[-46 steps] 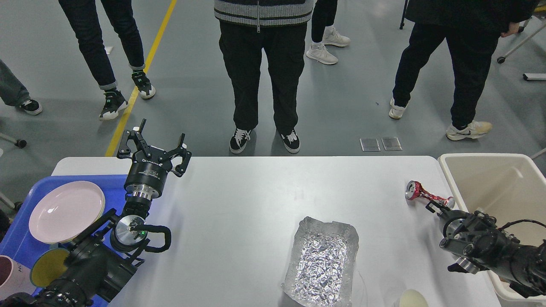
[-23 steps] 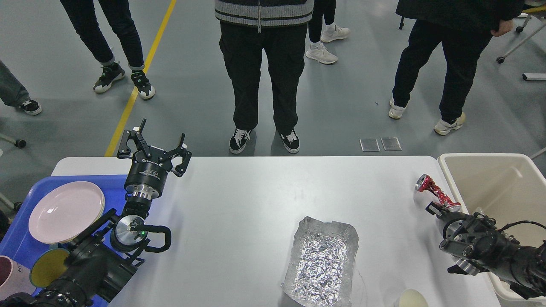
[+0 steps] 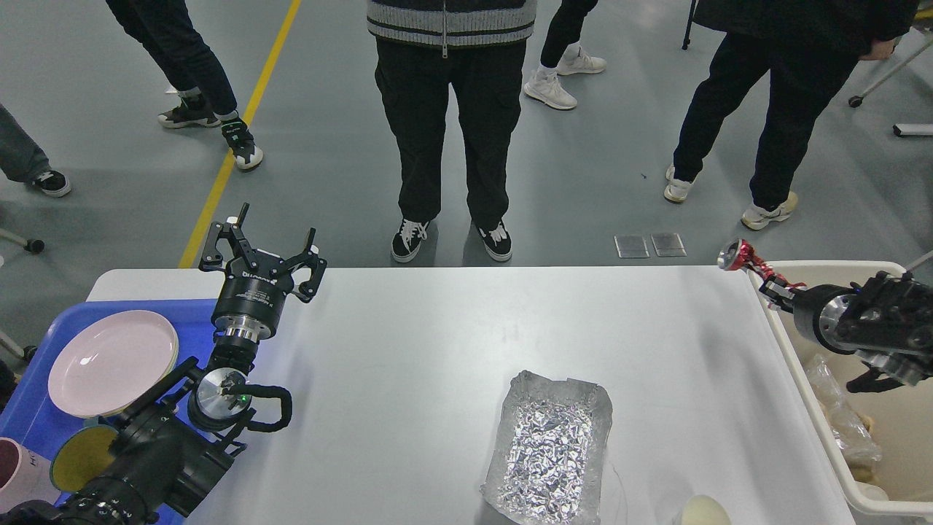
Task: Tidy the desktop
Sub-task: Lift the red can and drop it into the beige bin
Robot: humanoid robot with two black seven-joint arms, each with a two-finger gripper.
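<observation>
The white desktop point(image 3: 437, 343) fills the lower middle of the head view. My right gripper point(image 3: 774, 285) is shut on a crushed red can point(image 3: 742, 261) and holds it in the air above the far left corner of the beige bin point(image 3: 802, 379). My left gripper point(image 3: 264, 248) is open and empty, raised over the desktop's far left edge beside the blue tray point(image 3: 29, 394). A crumpled foil tray point(image 3: 548, 448) lies on the desktop near the front.
The blue tray holds a pink plate point(image 3: 113, 361), a yellow dish point(image 3: 80, 456) and a pink cup point(image 3: 16, 470). The bin holds crumpled clear plastic point(image 3: 838, 415). A pale round object point(image 3: 701, 510) sits at the front edge. Several people stand beyond the table.
My right gripper has lifted the red can off the desktop and carried it up and right to the bin's far corner. My left arm has not moved. People behind have shifted.
</observation>
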